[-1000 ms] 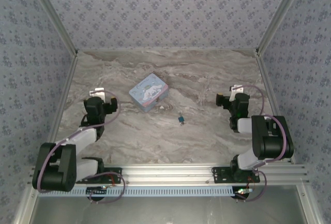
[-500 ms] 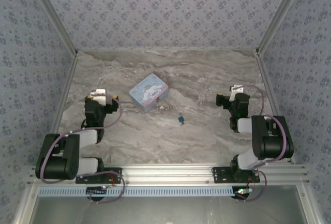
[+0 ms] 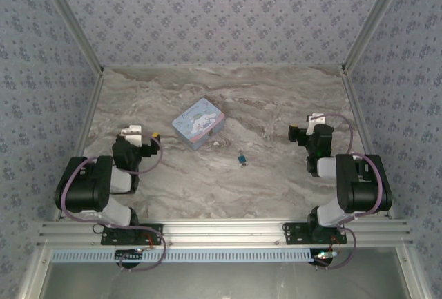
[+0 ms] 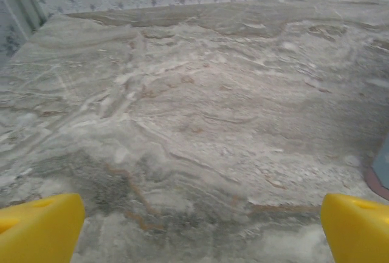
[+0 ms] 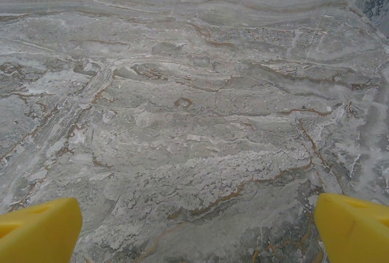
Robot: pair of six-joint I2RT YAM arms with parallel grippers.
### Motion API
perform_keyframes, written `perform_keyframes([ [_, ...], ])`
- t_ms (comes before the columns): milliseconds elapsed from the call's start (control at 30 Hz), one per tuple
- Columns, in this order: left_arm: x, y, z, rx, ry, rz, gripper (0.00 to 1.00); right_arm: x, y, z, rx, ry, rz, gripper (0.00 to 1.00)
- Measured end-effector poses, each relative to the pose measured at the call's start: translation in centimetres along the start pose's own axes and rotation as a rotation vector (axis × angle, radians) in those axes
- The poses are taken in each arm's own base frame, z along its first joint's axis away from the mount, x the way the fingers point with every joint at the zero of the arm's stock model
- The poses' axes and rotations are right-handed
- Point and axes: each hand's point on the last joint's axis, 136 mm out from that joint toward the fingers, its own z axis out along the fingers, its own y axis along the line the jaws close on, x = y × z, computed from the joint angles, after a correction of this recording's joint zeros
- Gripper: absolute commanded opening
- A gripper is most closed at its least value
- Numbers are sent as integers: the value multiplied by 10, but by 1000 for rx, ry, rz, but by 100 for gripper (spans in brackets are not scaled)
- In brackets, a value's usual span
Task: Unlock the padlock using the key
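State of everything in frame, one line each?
left gripper: open, empty.
right gripper: open, empty.
padlock: lying on the table, untouched; shackle too small to read.
cartoon-printed tin: lid shut, flat on the table.

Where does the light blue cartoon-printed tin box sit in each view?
Top external: light blue cartoon-printed tin box, left of centre.
Left wrist: a blue sliver at the right edge, probably its corner.
Right wrist: grey veined marble tabletop.
Shared landmark: that marble tabletop.
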Motion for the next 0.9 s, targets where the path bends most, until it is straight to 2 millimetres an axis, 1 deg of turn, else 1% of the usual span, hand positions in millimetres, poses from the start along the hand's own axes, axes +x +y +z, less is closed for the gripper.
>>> perform_keyframes([
  [67, -4, 11, 6, -27, 8, -32, 100, 0, 0, 0, 0, 0, 0, 100],
  [133, -12, 19, 17, -46, 24, -59, 99, 0, 0, 0, 0, 0, 0, 100],
  [200, -26, 22, 29, -60, 23, -71, 100, 0, 0, 0, 0, 0, 0, 100],
  [267, -36, 21, 35, -62, 15, -68, 99, 0, 0, 0, 0, 0, 0, 100],
  [333, -35, 19, 36, -60, 28, -66, 99, 0, 0, 0, 0, 0, 0, 100],
  [400, -26, 17, 36, -60, 63, -65, 99, 0, 0, 0, 0, 0, 0, 100],
  [533, -18, 17, 35, -74, 98, -62, 99, 0, 0, 0, 0, 0, 0, 100],
  [900, -13, 18, 34, -90, 118, -59, 99, 0, 0, 0, -1, 1, -1, 100],
])
